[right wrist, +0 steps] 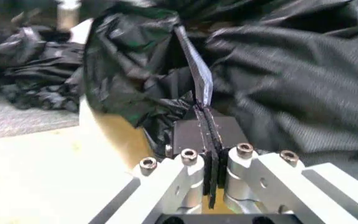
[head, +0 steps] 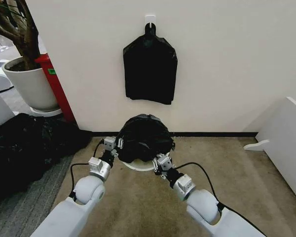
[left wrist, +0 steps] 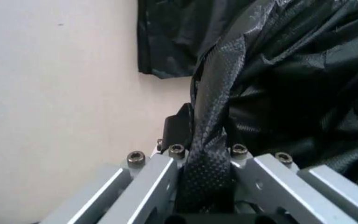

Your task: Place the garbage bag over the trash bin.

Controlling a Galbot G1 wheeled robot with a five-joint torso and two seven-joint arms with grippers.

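A bundle of black bags [head: 150, 69] hangs on the wall above a trash bin, to the right of a plant pot [head: 30, 85] and black plastic heap [head: 24, 143].

Head cam looks forward and down at the garbage bag [head: 144, 136] by the wall, both arms reaching in from below. Left wrist cam sits right against the garbage bag [left wrist: 278, 93], facing the wall. Right wrist cam is equally close, facing the garbage bag [right wrist: 278, 60] and floor. All three share it.

trash bin [head: 138, 167] mostly hidden under garbage bag [head: 144, 137], potted tree [head: 19, 54] and black plastic heap [head: 24, 148] cut off at frame edge
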